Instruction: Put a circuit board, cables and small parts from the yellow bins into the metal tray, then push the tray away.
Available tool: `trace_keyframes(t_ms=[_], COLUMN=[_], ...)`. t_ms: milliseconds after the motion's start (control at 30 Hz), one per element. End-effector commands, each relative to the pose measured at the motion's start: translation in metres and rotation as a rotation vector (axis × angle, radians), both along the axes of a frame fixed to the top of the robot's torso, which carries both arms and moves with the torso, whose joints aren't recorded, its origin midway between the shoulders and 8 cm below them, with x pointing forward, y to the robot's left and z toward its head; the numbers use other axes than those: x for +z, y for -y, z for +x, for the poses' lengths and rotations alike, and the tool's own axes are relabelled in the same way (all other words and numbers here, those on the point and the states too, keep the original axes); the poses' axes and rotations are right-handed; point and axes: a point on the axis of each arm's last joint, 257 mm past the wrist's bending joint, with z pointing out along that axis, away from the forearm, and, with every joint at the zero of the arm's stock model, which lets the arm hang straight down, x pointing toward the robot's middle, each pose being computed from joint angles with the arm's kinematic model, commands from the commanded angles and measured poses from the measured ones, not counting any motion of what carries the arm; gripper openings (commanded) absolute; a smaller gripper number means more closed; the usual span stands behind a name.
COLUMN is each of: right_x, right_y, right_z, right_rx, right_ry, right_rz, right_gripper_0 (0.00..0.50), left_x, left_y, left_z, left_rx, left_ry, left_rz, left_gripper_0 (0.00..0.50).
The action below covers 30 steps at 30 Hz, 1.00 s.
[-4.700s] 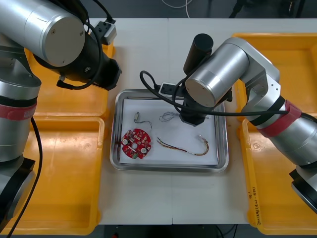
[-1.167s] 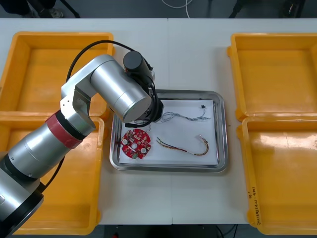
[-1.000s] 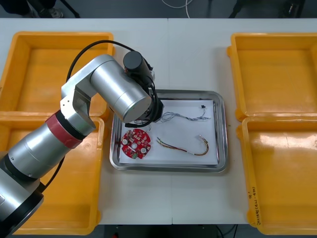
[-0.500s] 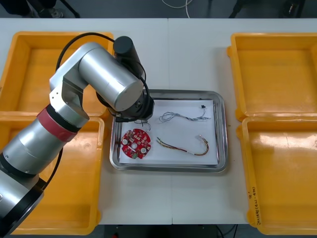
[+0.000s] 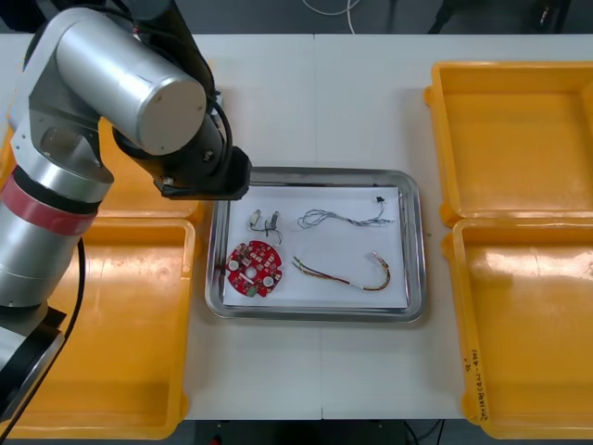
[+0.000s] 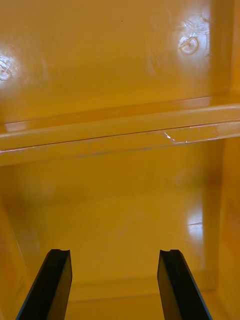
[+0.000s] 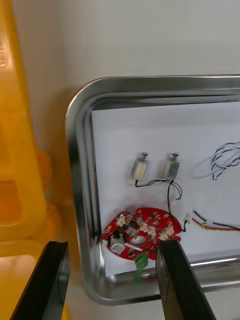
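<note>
Your metal tray [image 5: 315,172] sits on the table [image 5: 371,93] between yellow bins [image 5: 505,130], holding a red circuit board [image 5: 256,270], two small metal parts [image 5: 264,221] beside it, a blue and white cable [image 5: 345,219] and a red and yellow cable [image 5: 345,275]. Your left tool [image 7: 111,250] hovers spread and empty over the tray's left side; your right tool [image 6: 114,255], also spread, hangs over one of the bins.

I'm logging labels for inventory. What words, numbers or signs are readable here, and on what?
No text reads clearly.
On the near right yellow bin, small marks along the rim: too small to read.
On the round red circuit board, any print: too small to read.
</note>
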Motion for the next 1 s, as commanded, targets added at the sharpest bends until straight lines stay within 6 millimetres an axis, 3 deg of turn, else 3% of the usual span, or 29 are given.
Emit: trace_keyframes(t_ms=[33, 300, 700, 1000], right_x=[0.008, 0.008, 0.012, 0.017], right_y=[0.004, 0.004, -0.001, -0.013], right_z=[-0.002, -0.002, -0.002, -0.003], right_rx=[0.005, 0.002, 0.022, 0.067], right_ry=[0.009, 0.011, 0.025, 0.037], right_rz=[-0.041, -0.041, -0.050, -0.058], right_gripper_0=[0.500, 0.500, 0.500, 0.500], left_x=[0.056, 0.087, 0.083, 0.076], left_y=[-0.027, -0.069, -0.157, -0.193], left_z=[0.014, 0.022, 0.010, -0.013], left_rx=[-0.073, -0.078, -0.072, -0.043], left_ry=[0.112, 0.190, 0.207, 0.199], left_rz=[0.042, 0.034, 0.116, 0.097], left_gripper_0=[0.500, 0.500, 0.500, 0.500])
